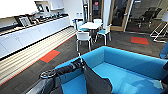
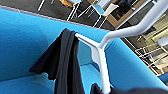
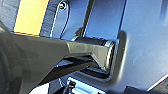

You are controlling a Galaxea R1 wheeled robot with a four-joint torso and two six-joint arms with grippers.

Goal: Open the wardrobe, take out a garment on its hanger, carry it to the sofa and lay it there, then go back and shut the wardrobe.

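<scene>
The bright blue sofa (image 1: 130,62) stands right in front of me. My left arm comes in from the lower left, and my left gripper (image 1: 79,64) is above the sofa's near arm, shut on the thin white hanger (image 1: 79,56). The black garment (image 1: 96,82) droops from the hanger down onto the blue seat. In the left wrist view, the white hanger (image 2: 101,53) runs across with the black garment (image 2: 66,62) draped over one end, and the sofa (image 2: 22,45) lies behind it. The right wrist view gives a blurred close look at grey robot parts.
A white table (image 1: 92,25) with white and blue chairs stands beyond the sofa. A long white counter (image 1: 30,33) runs along the left wall. Orange carpet tiles (image 1: 50,56) mark the dark floor. Glass doors (image 1: 120,15) are at the back.
</scene>
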